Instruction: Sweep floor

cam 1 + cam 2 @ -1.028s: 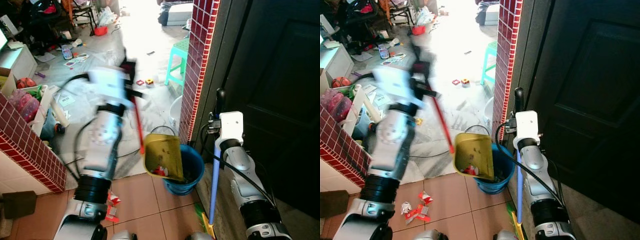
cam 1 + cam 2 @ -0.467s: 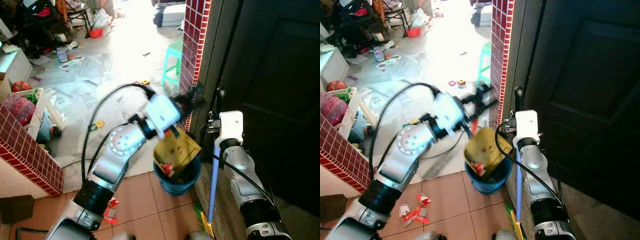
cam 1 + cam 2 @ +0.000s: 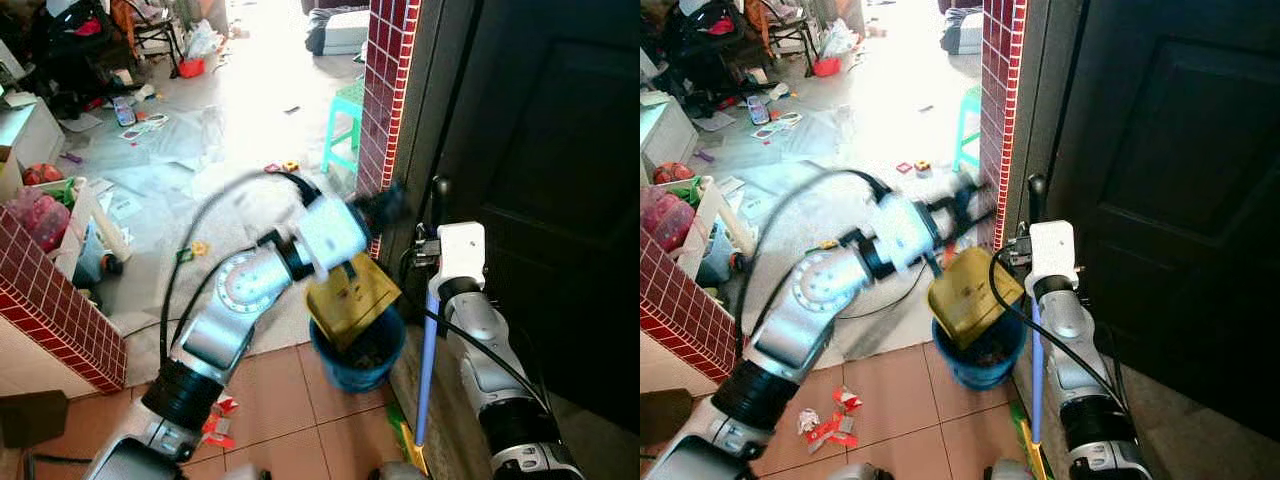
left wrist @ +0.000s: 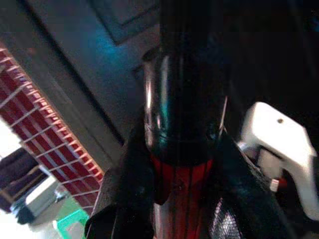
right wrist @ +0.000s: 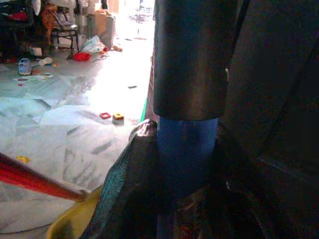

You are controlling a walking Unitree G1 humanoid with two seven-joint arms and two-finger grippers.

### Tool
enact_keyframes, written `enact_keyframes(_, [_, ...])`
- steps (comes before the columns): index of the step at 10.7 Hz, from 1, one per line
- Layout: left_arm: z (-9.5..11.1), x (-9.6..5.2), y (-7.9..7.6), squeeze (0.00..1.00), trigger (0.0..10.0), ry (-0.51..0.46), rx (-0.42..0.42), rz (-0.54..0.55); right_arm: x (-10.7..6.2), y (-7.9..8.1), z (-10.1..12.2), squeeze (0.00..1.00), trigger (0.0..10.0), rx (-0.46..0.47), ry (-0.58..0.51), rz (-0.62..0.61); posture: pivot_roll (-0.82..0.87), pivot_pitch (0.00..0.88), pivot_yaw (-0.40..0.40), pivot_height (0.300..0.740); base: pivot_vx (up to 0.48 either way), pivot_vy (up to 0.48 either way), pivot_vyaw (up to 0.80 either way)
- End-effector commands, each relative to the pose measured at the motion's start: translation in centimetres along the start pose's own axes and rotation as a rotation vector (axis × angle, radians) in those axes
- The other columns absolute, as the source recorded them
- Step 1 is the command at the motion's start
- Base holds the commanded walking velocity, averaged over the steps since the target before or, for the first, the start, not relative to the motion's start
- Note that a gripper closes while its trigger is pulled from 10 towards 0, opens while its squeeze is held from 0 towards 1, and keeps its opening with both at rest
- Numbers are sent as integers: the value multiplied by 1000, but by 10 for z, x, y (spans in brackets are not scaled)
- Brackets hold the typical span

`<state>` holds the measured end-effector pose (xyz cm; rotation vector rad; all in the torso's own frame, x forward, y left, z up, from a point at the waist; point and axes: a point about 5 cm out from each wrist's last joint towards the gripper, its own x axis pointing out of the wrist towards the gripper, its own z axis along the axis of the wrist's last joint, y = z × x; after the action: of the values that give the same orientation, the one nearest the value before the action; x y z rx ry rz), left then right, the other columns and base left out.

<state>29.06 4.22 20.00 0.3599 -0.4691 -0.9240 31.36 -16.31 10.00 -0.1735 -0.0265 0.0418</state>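
While left end effector [image 3: 385, 205] grips red handle [image 4: 182, 199], yellow dustpan [image 3: 352, 297] tipped over blue bucket [image 3: 362, 352]: hold mouth inside rim. Right end effector [image 3: 437, 200] clamps broom [image 3: 427, 360].

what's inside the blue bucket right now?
The blue bucket holds dark debris, visible near its rim below the tipped yellow dustpan. The dustpan, held by the left gripper, covers much of the opening, so the rest of the contents cannot be seen.
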Motion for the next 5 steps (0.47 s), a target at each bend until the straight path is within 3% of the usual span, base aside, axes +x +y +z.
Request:
enact_keyframes(1, [12, 0, 20, 0, 10000, -27, 68, 64, 5, -1, 11, 0, 10000, -24, -53, 4, -105, 0, 53, 740, 0, 0, 0])
enact_keyframes(3, [25, -6, 44, 0, 10000, -63, 49, 175, 5, -1, 10, 0, 10000, -25, -52, 6, -105, 0, 49, 740, 0, 0, 0])
enact_keyframes(5, [51, -14, 79, 0, 10000, -117, 77, 268, 6, -1, 10, 0, 10000, -27, -51, 9, -98, 0, 43, 740, 0, 0, 0])
